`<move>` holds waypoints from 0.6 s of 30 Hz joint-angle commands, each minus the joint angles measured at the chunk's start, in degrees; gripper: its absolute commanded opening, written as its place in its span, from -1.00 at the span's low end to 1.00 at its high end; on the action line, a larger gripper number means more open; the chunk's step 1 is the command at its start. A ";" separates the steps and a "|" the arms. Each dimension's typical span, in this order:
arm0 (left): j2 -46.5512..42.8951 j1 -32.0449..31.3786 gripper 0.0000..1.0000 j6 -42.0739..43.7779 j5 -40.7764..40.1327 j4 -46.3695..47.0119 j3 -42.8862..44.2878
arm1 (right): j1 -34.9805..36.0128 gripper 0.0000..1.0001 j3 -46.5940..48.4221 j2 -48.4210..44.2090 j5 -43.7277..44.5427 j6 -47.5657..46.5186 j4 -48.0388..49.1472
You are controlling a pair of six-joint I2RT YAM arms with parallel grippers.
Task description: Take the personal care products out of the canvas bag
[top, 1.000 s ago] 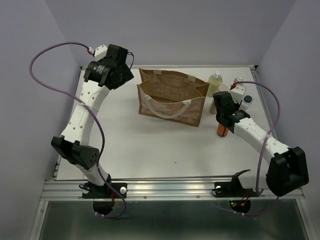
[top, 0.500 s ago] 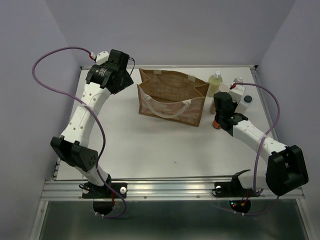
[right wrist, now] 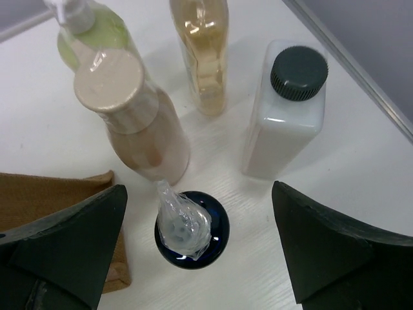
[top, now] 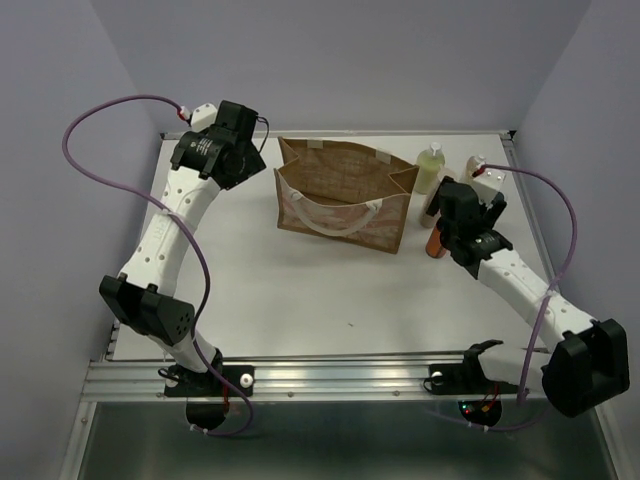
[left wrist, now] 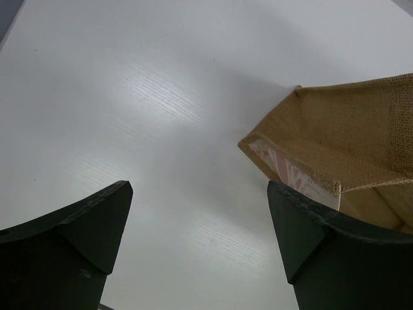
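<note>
Canvas bag [top: 340, 185] upright, mid-far bench [top: 300, 290]. Left fingers [left wrist: 71, 239] spread, empty, beside bag's far-left corner. Right fingers [right wrist: 64, 252] spread wide above dark-capped bottle [right wrist: 191, 229], standing right of bag among four more bottles [right wrist: 148, 129].

Overhead view of the whole table [top: 300, 290]; wrist views close, downward, each with a canvas bag [left wrist: 348, 142] corner.
</note>
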 commanded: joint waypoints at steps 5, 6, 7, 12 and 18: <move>-3.15 0.38 0.98 1.67 -1.54 1.74 -1.31 | -0.19 1.00 16.39 -4.58 -2.09 7.45 -19.52; -2.89 0.38 0.98 2.11 -1.54 2.61 -1.66 | -0.19 1.00 19.63 -3.79 -2.97 7.90 -23.55; -2.80 0.38 0.98 2.12 -1.80 2.97 -1.66 | -0.19 1.00 21.14 -1.78 -2.80 8.77 -25.59; -2.45 1.25 0.98 3.08 -0.40 6.14 -0.34 | -2.98 1.00 29.57 4.12 -7.27 9.67 -28.77; -2.71 2.31 0.98 4.40 -0.40 6.84 0.98 | -4.76 1.00 41.97 11.85 -17.54 7.22 -34.75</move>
